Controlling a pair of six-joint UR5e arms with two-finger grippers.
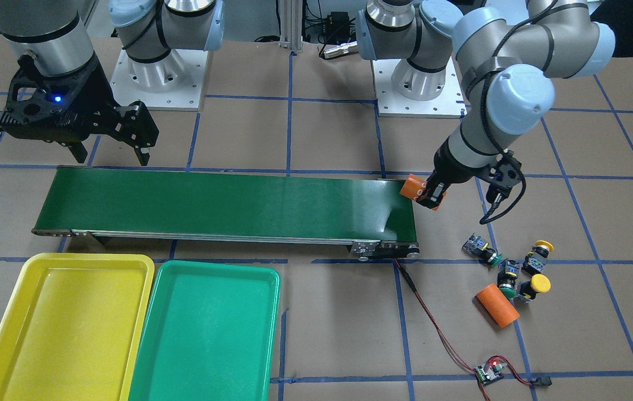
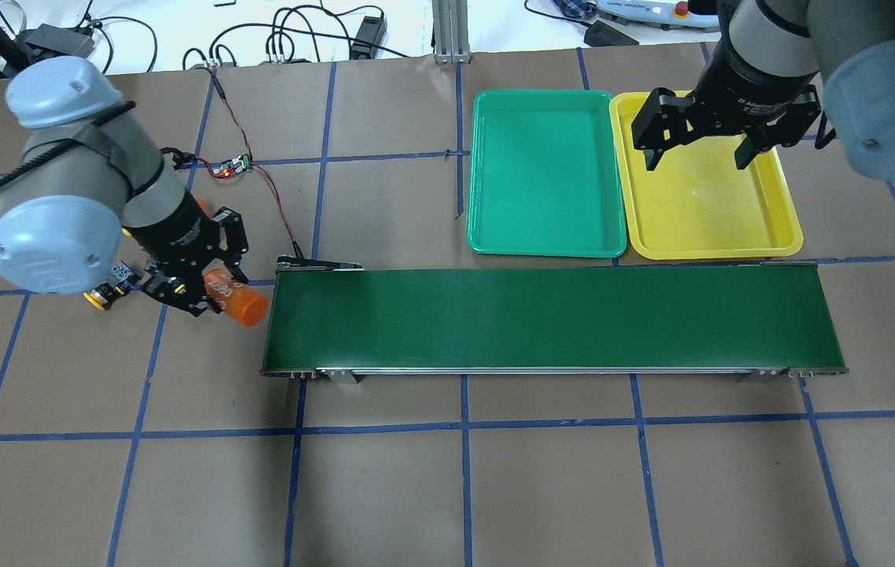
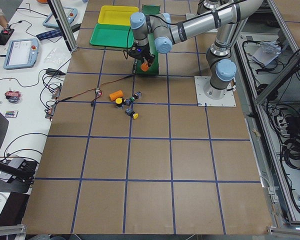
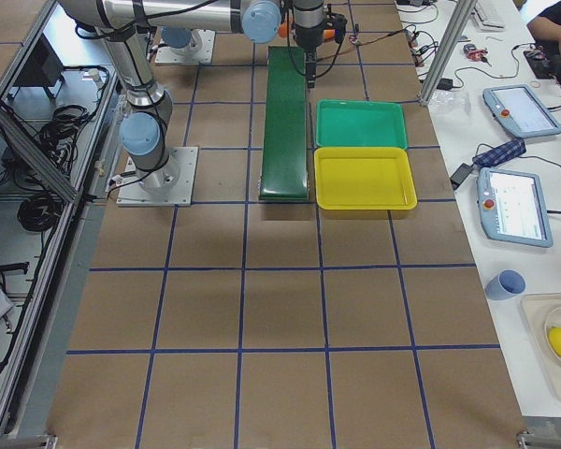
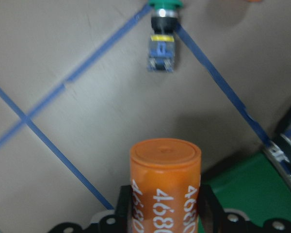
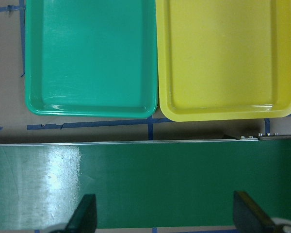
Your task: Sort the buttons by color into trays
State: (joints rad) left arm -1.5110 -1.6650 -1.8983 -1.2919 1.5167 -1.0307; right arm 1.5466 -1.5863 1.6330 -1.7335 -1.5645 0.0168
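Observation:
Two yellow buttons (image 1: 538, 285) (image 1: 539, 253) and two green buttons (image 1: 482, 250) (image 1: 508, 278) lie clustered on the brown table beyond the conveyor's end. My left gripper (image 1: 427, 195) is shut on an orange cylinder (image 1: 412, 188) and holds it just off the conveyor's end, apart from the buttons. The left wrist view shows the cylinder (image 5: 165, 184) between the fingers, with one green button (image 5: 161, 46) on the table ahead. My right gripper (image 2: 695, 150) is open and empty above the yellow tray (image 2: 711, 220). The green tray (image 2: 545, 173) lies beside it. Both trays are empty.
The long dark green conveyor belt (image 1: 227, 203) lies between the trays and the robot bases. A second orange cylinder (image 1: 497, 305) lies beside the buttons. A small circuit board (image 1: 489, 372) with red wires runs to the conveyor's end.

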